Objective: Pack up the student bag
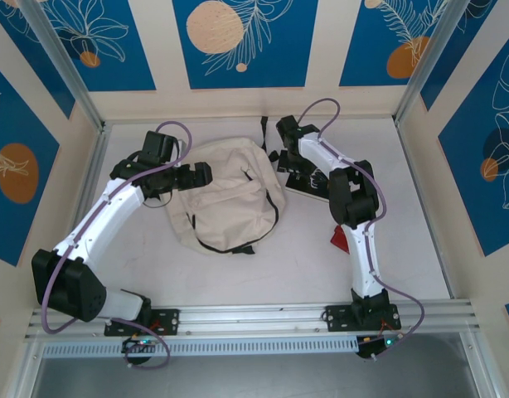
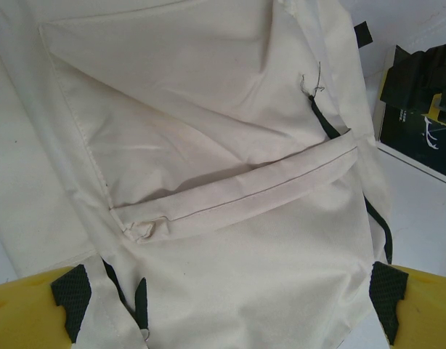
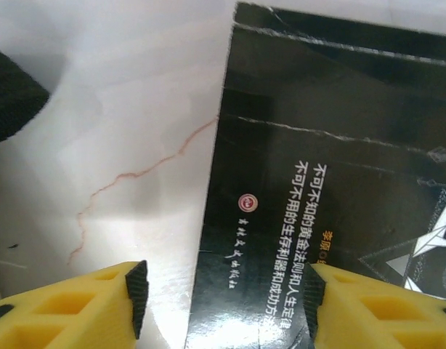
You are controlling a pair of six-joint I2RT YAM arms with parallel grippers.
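- I see the student bag (image 1: 230,199) lying mid-table (image 1: 420,249), between both arms.
- I see the left gripper (image 2: 229,294) spread wide over the bag's fabric.
- I see the right gripper (image 3: 226,291) parted, apparently just above a black book (image 3: 339,145).

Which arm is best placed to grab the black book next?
Likely right: the right gripper is open, straddling the edge of the black book; the left gripper is open over the student bag.

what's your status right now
Left claw open over student bag. Right claw open astride edge of black book. Red item beside right arm.
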